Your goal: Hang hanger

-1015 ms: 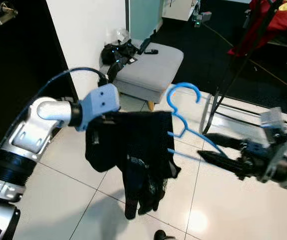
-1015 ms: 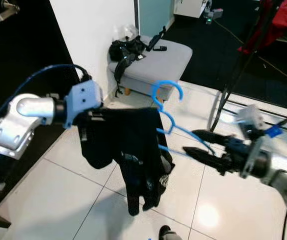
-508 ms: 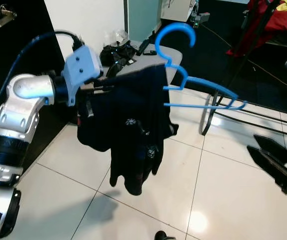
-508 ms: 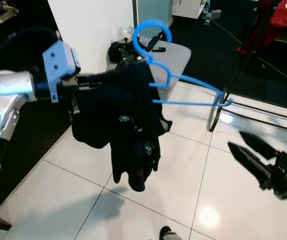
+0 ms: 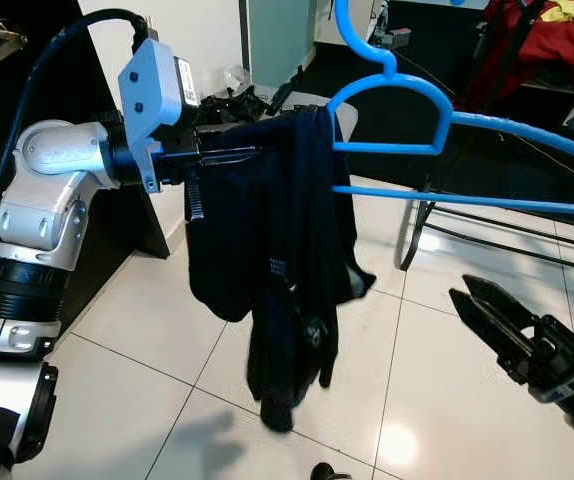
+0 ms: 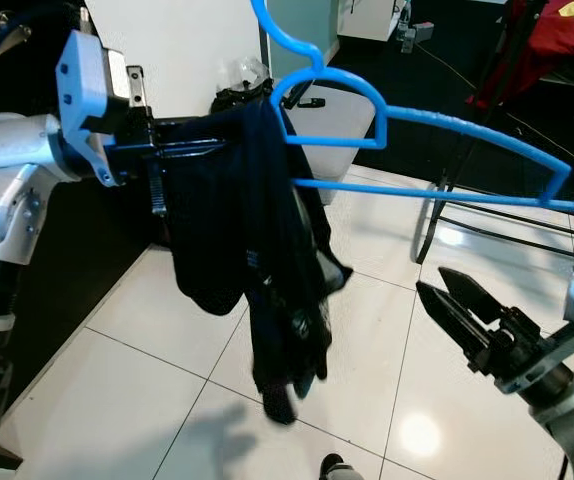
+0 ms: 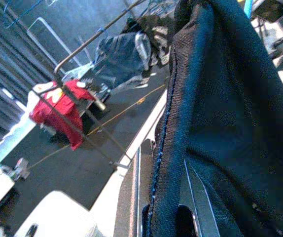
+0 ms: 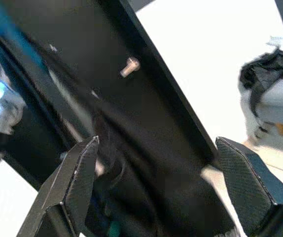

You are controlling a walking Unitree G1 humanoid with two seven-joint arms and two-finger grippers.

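Note:
A blue plastic hanger [image 5: 391, 80] is held high in front of me, its hook pointing up and its long arm reaching to the right. A black garment [image 5: 287, 250] hangs bunched over its left end and droops toward the floor. My left gripper [image 5: 247, 155] is shut on that end of the hanger, with the cloth around its fingers; the left wrist view looks along the dark garment [image 7: 230, 123]. My right gripper [image 5: 464, 290] is low at the right, below the hanger's arm. It is open, apart from the hanger, with nothing between its fingers [image 8: 77, 173].
A black clothes rack [image 5: 432, 190] with red clothes [image 5: 552, 40] stands behind the hanger at the back right. A grey stool [image 6: 332, 105] with a black bag is by the white wall. A black door [image 5: 27, 90] is at the left. The floor is white tile [image 5: 137, 400].
My right gripper, at the hanger's arm a second ago, has come off it and moved away open. My left arm has raised the hanger and garment higher and closer to me.

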